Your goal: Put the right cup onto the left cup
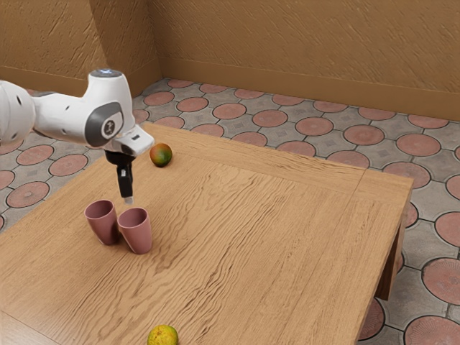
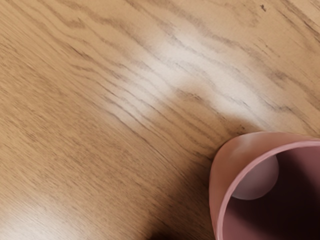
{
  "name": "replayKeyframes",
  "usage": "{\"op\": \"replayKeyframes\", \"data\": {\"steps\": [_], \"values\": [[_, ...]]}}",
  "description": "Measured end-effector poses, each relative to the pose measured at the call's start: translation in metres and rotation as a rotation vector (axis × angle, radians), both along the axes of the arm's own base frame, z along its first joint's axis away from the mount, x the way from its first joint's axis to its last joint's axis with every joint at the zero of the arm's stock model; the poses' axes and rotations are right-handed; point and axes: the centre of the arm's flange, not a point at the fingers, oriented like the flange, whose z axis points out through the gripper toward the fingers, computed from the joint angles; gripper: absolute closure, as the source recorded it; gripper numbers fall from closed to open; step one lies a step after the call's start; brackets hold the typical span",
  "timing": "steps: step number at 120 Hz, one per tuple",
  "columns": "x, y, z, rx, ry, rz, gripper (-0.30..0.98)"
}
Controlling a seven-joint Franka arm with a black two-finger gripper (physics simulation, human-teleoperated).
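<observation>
My gripper [image 1: 129, 200] points down just above and behind the two pink cups, its tip close to the rim of the cup on the exterior view's right. That cup [image 1: 136, 233] stands upright on the table beside the other pink cup [image 1: 103, 224]; whether their sides touch is unclear. Both are open at the top. In the wrist view, part of one pink cup [image 2: 225, 175] stands on the wood near my hand, its dark inside showing. I cannot tell which of the two it is.
The wooden table [image 1: 266, 237] carries a red-green fruit [image 1: 161, 155] behind the gripper, toward the far edge. A yellow-green fruit [image 1: 163, 336] lies at the near side. A wall [image 1: 302, 50] rises beyond the tiled floor.
</observation>
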Motion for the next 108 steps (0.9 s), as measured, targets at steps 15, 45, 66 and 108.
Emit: {"op": "replayKeyframes", "data": {"steps": [15, 45, 66, 108], "values": [[-0.006, -0.002, -0.023, -0.008, 0.020, 0.000, 0.00], [-0.018, -0.007, -0.047, -0.013, 0.035, -0.003, 0.17], [-0.017, -0.014, -0.049, -0.010, 0.022, -0.008, 0.56], [-0.020, -0.017, -0.054, -0.013, 0.010, 0.019, 0.75]]}}
